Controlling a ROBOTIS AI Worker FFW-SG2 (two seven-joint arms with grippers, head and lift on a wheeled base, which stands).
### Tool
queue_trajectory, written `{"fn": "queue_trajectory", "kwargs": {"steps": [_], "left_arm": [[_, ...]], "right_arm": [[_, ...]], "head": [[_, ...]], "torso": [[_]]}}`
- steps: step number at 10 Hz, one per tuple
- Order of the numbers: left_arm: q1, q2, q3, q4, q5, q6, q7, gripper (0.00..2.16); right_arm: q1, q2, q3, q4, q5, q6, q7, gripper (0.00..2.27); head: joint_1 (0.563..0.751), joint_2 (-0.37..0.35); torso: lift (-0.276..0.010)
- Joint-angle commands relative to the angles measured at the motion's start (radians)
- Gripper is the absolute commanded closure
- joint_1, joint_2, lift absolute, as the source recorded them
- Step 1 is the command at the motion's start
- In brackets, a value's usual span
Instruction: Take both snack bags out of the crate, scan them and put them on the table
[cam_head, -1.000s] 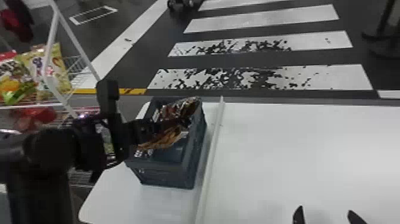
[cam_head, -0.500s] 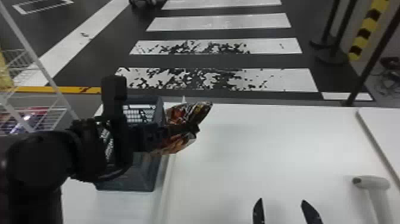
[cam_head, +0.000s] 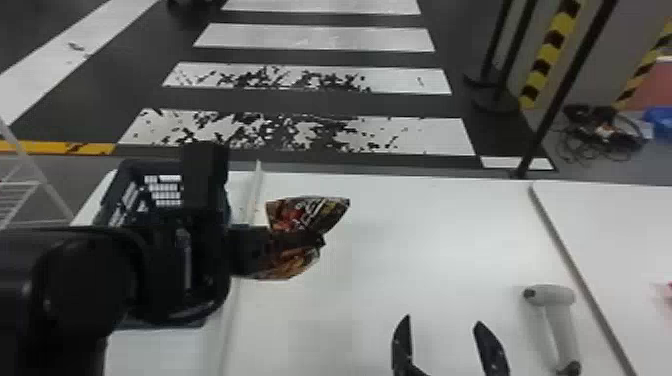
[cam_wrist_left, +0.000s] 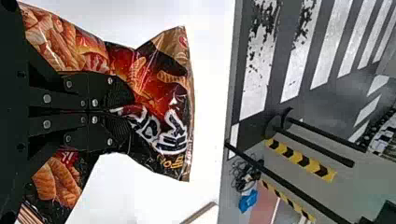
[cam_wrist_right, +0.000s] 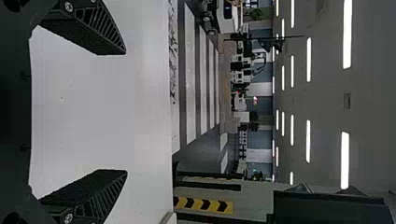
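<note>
Crate: dark blue-grey rigid plastic (cam_head: 114, 192), open-topped, lattice of small slots in the wall; part hidden behind the black arm.
Snack bag: glossy, crinkled film packet in black, red and orange-brown (cam_head: 307, 212), printed with fried-looking snacks; held clear of the crate, just to its right. Creased at the grip, ends flaring to either side.
Left arm: comes in from the left, crosses in front of the crate, wrist level, pointing right. Left gripper (cam_head: 317, 241) right of the crate, flat fingers pinched together on the bag's middle.
Right gripper: black, ribbed fingers (cam_wrist_right: 100, 32) spread wide, nothing between; (cam_head: 443, 321) right of the crate and nearer the robot.
Scanner: pale grey, smooth, gun-shaped (cam_head: 557, 295), well right of the crate.
Table: smooth, matte white (cam_head: 400, 225), under the crate and extending right.
</note>
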Motion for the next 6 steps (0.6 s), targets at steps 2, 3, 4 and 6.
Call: {"fn": "queue_trajectory", "kwargs": {"steps": [2, 3, 4, 6], "left_arm": [[0.008, -0.029, -0.127, 0.073, -0.067, -0.056, 0.058, 2.14], [0.025, -0.029, -0.173, 0.109, -0.093, -0.126, 0.084, 2.15], [0.043, -0.029, -0.219, 0.149, -0.107, -0.203, 0.121, 2.15], [0.068, -0.029, -0.318, 0.246, -0.127, -0.384, 0.219, 2.15]], "right_arm": [[0.010, 0.000, -0.011, -0.002, -0.009, -0.053, -0.008, 0.08], [0.011, 0.002, -0.012, -0.002, -0.012, -0.065, -0.011, 0.08], [0.013, 0.002, -0.015, -0.002, -0.014, -0.068, -0.018, 0.08], [0.013, 0.002, -0.020, 0.000, -0.018, -0.071, -0.023, 0.08]], "head": [[0.695, -0.051], [0.695, -0.077], [0.695, -0.097], [0.695, -0.134]], "torso": [[-0.092], [-0.092], [-0.092], [-0.092]]}}
